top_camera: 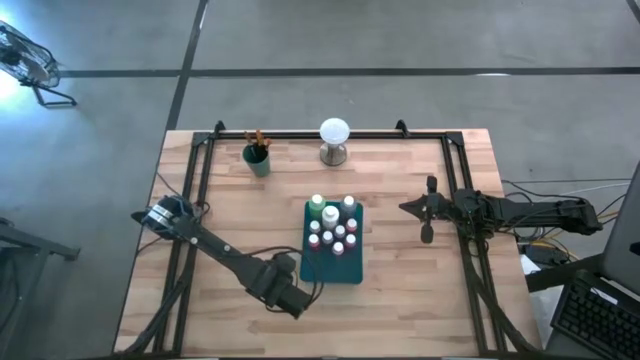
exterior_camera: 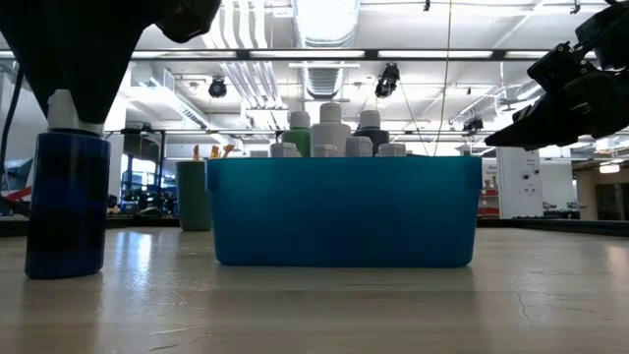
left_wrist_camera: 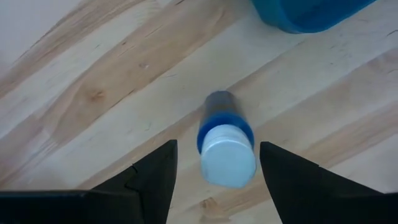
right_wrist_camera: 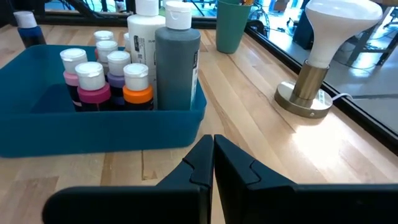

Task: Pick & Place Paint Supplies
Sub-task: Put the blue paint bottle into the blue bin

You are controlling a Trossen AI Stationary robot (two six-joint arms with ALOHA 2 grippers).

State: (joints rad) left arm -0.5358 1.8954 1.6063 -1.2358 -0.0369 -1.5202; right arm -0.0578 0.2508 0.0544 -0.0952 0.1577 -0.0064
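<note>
The teal bin (top_camera: 345,268) is sitting at the centre of the table (top_camera: 420,300), holding the white-capped bottles (right_wrist_camera: 106,78) clustered toward its twelve o'clock end, with a tall grey bottle (right_wrist_camera: 176,62) and a white one beside them. At about seven o'clock from the bin, the left gripper (left_wrist_camera: 214,180) is hovering over a single blue bottle (left_wrist_camera: 225,140), its fingers (left_wrist_camera: 155,174) spread apart on either side of the cap and not touching it. That bottle is standing upright on the wood, dark blue with a pale cap, just beside the bin's corner. At eleven o'clock, a green cup (top_camera: 258,160) is holding the brushes (top_camera: 256,140). The right gripper (right_wrist_camera: 213,149) is waiting at three o'clock, fingers pressed together, holding nothing.
</note>
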